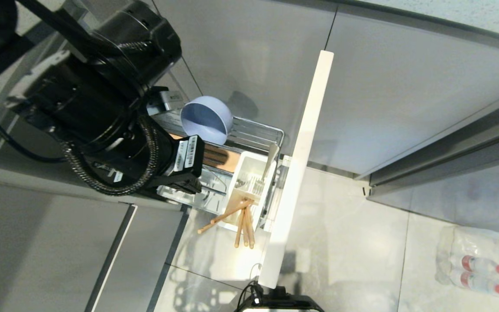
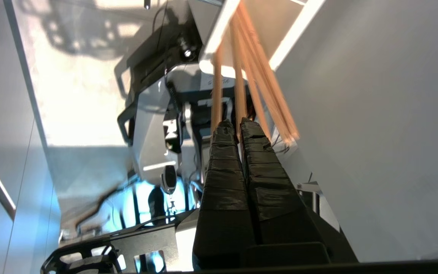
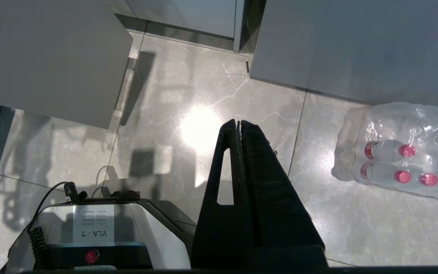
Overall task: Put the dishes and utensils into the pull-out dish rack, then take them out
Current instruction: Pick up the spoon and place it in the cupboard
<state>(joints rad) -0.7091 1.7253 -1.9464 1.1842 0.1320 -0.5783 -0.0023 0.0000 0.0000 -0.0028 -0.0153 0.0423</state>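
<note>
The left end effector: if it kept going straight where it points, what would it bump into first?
Probably the wooden chopsticks: the shut left end effector has them just past its tips, with the white caddy beyond.

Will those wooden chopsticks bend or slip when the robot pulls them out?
Probably stiff: the chopsticks look straight just past the shut left tool. They look thin and smooth, so one might slip. They lean loose in the white caddy, so they may shift.
</note>
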